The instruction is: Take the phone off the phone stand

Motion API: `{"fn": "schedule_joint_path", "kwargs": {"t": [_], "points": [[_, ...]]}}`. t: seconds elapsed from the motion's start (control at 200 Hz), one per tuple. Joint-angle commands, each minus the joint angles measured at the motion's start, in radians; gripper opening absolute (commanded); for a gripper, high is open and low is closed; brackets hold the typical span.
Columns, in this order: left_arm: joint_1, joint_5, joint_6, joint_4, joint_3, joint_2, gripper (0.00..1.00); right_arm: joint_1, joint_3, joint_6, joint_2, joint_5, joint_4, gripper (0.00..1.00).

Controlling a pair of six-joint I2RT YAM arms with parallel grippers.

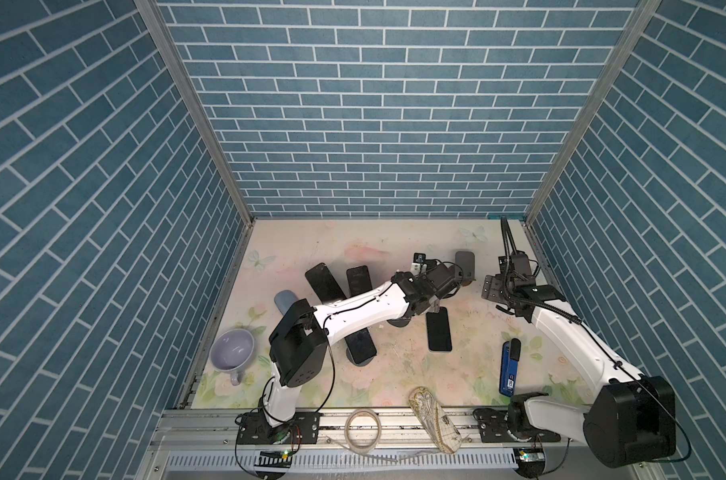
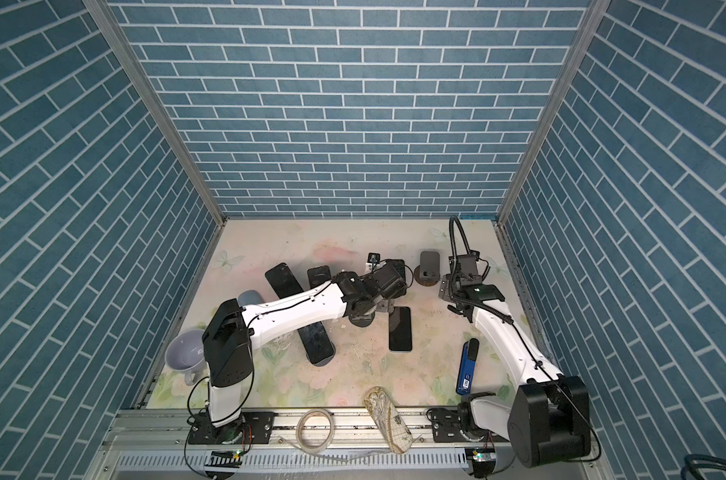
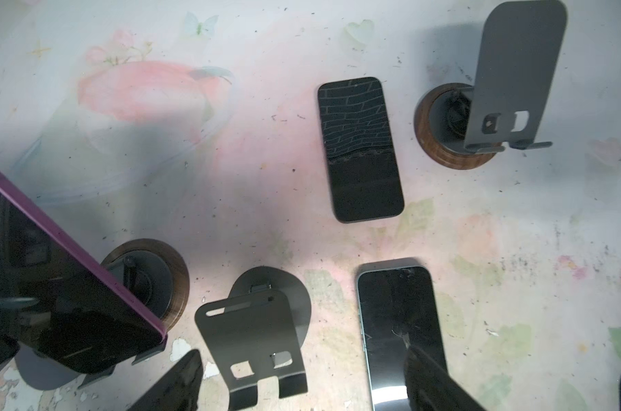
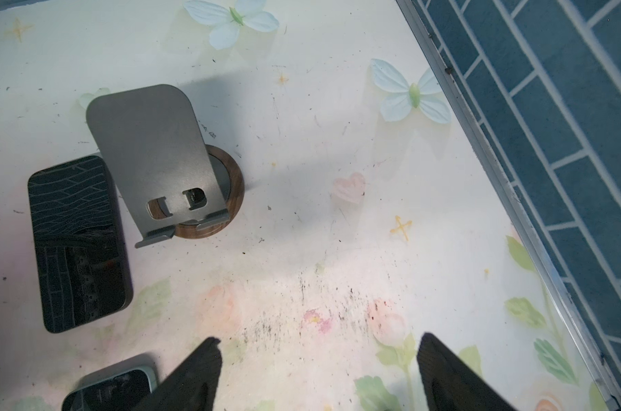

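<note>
My top views look steeply down from the front over the whole worktop (image 1: 353, 249). Both wrist cameras hang close above it, sharing the wood-based stand (image 3: 455, 142) and a flat phone (image 3: 360, 149).

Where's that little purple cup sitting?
In both top views the purple cup sits at the front left of the table, beside the left arm.

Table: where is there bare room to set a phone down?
Bare: the far strip of table along the back wall, and between the empty stand and right wall. Crowded: the phones and stands under the left arm.
</note>
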Motion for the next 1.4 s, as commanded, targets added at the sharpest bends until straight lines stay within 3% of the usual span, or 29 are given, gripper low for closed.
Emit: {"fn": "schedule_joint_path", "kwargs": {"t": [0.0,0.655,1.396], "points": [[0.015,-0.03,-0.035,0.013,-0.038,-0.024,0.9,-0.002,0.03,0.037,0.012,-0.009,-0.017,0.88],[0.1,0.117,-0.097,0.126,-0.171,0.003,0.9,-0.002,0.039,0.05,0.024,-0.007,-0.028,0.87],[0.121,0.131,-0.108,0.124,-0.162,0.06,0.67,-0.002,0.059,0.05,0.066,-0.009,-0.025,0.87]]}}
